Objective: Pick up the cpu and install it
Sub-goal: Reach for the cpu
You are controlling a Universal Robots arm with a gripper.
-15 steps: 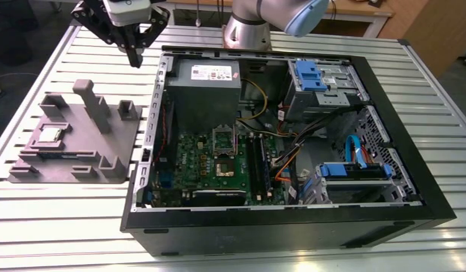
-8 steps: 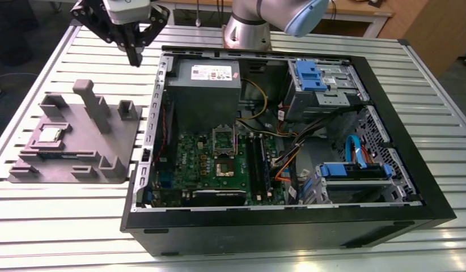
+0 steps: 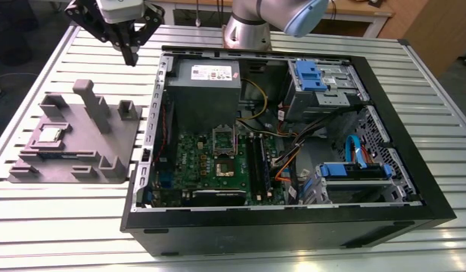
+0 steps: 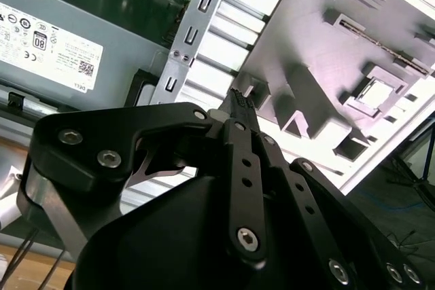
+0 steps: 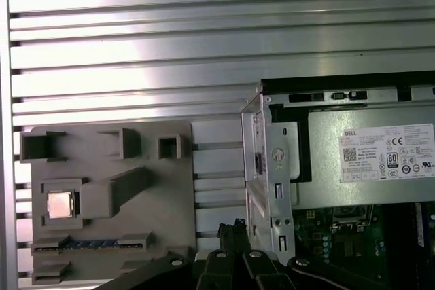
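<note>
The cpu (image 3: 51, 135) is a small silver square lying flat in a recess of the grey holder block (image 3: 104, 148) at the exterior view's left, beside the open computer case (image 3: 414, 187). Both wrist views show the cpu (image 5: 61, 204) (image 4: 372, 94) in its recess too. My gripper (image 3: 131, 58) hangs high above the table between the block's far end and the case's corner, well away from the cpu. Its fingers (image 4: 238, 100) meet at the tips, shut with nothing between them. On the motherboard the socket (image 3: 224, 166) lies bare with its metal frame (image 3: 223, 139) swung up.
A grey power supply box (image 3: 205, 85) fills the case's far corner near my gripper. Cables (image 3: 293, 153), blue drive bays (image 3: 316, 76) and memory slots (image 3: 255, 161) crowd the case around the socket. The block carries tall posts (image 3: 93, 105). Everything rests on a slatted metal table (image 3: 67, 226).
</note>
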